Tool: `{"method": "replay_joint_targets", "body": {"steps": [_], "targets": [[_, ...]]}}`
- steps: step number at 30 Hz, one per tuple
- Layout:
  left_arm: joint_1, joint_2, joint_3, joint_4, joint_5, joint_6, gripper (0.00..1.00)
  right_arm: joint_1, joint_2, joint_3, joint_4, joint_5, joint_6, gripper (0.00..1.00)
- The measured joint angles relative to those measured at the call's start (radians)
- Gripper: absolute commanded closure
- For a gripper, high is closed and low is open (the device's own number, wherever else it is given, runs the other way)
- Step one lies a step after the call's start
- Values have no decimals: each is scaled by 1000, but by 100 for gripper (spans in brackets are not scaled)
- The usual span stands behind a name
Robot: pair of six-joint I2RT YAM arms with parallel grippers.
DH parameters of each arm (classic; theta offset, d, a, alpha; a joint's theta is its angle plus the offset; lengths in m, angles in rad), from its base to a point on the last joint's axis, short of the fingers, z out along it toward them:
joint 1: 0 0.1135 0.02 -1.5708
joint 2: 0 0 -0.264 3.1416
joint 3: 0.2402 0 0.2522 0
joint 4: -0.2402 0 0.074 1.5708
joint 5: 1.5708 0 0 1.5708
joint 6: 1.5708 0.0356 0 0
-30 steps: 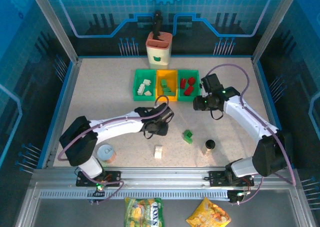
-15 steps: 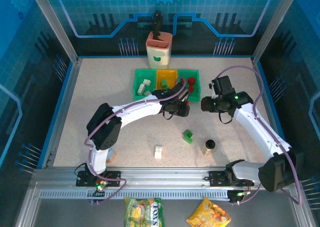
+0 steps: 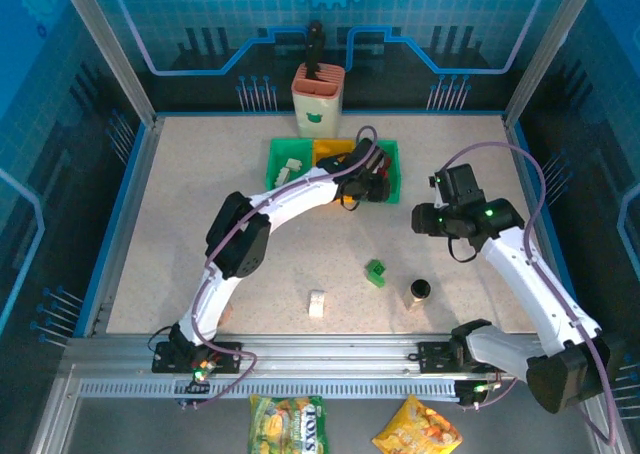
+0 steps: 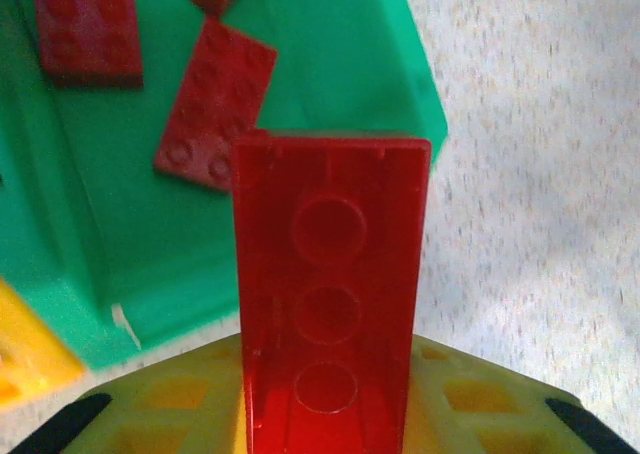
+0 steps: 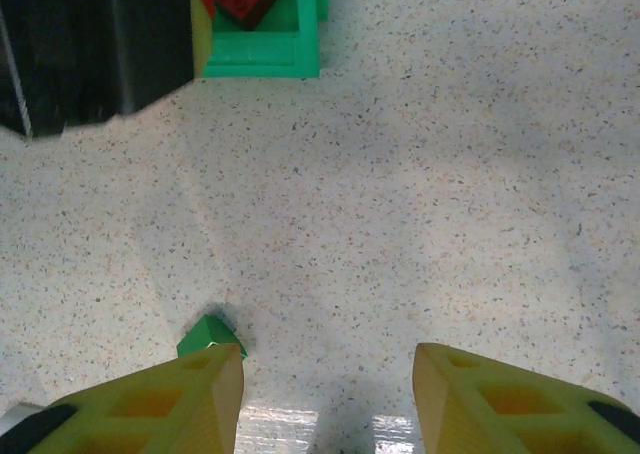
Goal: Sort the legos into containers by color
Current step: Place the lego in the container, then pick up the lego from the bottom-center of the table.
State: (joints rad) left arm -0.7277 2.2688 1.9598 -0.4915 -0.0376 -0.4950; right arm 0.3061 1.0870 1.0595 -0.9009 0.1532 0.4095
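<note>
My left gripper [image 3: 374, 182] reaches over the right green bin [image 3: 392, 159] and is shut on a red lego [image 4: 330, 294], which stands upright between the yellow fingers above the bin's near edge. Inside this bin [image 4: 80, 244] lie other red legos [image 4: 215, 104]. The yellow bin [image 3: 328, 152] and the left green bin [image 3: 278, 164], which holds white legos [image 3: 291, 167], sit beside it. A green lego [image 3: 376, 272] and a white lego [image 3: 317, 303] lie loose on the table. My right gripper [image 3: 424, 217] hangs open over bare table, with the green lego [image 5: 205, 336] by its left fingertip.
A small black-capped bottle [image 3: 420, 292] stands right of the green lego. The cream-and-orange cup [image 3: 318, 101] stands behind the bins. The left arm stretches diagonally across the table's middle. Two snack bags [image 3: 287, 424] lie below the front rail.
The left arm has swung from mid-table up to the right green bin, carrying the red lego. The right gripper has drawn back to the right, away from that bin.
</note>
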Motion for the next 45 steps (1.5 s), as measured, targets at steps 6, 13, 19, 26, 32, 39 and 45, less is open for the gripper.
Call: {"method": "replay_joint_targets", "body": {"steps": [6,13,19,26,32,39,45], "targets": [[24,64,102,0,-73,-3,65,0,-8,0,-31,0,2,51],[37,143,225,-8,-155,0,64,0,-18,1,-47,0,2,51],[39,169,253,-30,-202,2,61,0,-23,1,-53,0,2,51],[42,171,259,-35,-210,4,55,0,-23,1,-58,0,2,51],[43,168,254,-32,-209,4,54,0,-23,1,-57,-3,2,51],[43,113,181,-26,-177,5,54,0,-4,3,-57,-37,15,50],[43,17,67,-26,-120,23,54,0,35,3,-56,-91,24,50]]}}
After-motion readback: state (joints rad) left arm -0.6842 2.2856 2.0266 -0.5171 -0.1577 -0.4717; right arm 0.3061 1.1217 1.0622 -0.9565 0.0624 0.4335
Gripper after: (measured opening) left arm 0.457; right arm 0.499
